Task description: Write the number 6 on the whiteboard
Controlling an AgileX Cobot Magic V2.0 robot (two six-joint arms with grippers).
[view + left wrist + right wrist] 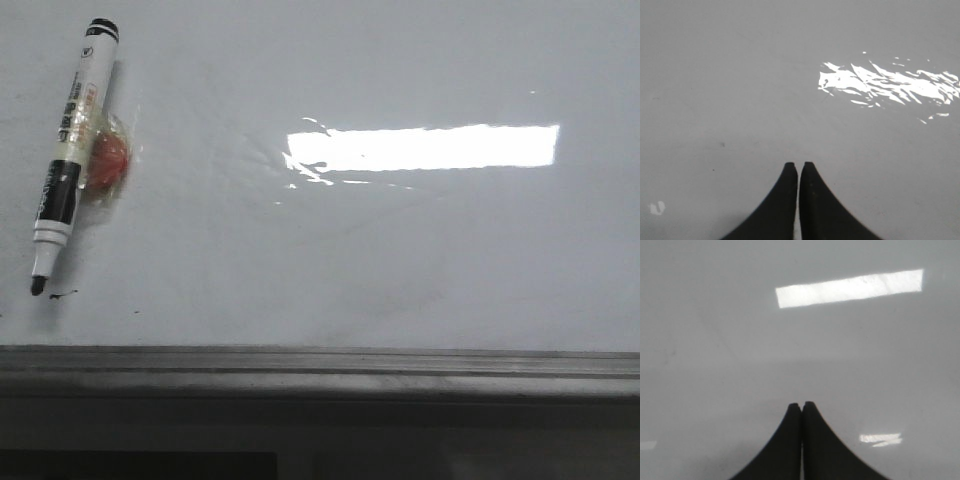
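Grey metal edge strip [320, 365] ran along the near edge of the worktop, closest to the front camera. Beyond it lay the whiteboard [400, 260], glossy, with a bright rectangular glare toward the middle right. No number 6 was on it; only a few tiny ink specks near the marker tip. Black-and-white marker [70, 150] lay flat near the far left corner, uncapped tip pointing toward the near edge, long axis running near-to-far with a slight lean. A reddish object in clear wrap [108, 160] sat touching its right side, what it was unclear.

Left claw [799, 167] was pressed together, empty, over bare board. Right claw [802, 406] likewise pressed together, holding nothing. Neither claw showed in the front view, and the marker showed in neither wrist view, so which way it lay from either claw could not be read directly. Judging by the marker's place at the left side, the left arm was probably nearer. A grasp would need the claw spread and turned across the marker's long axis.
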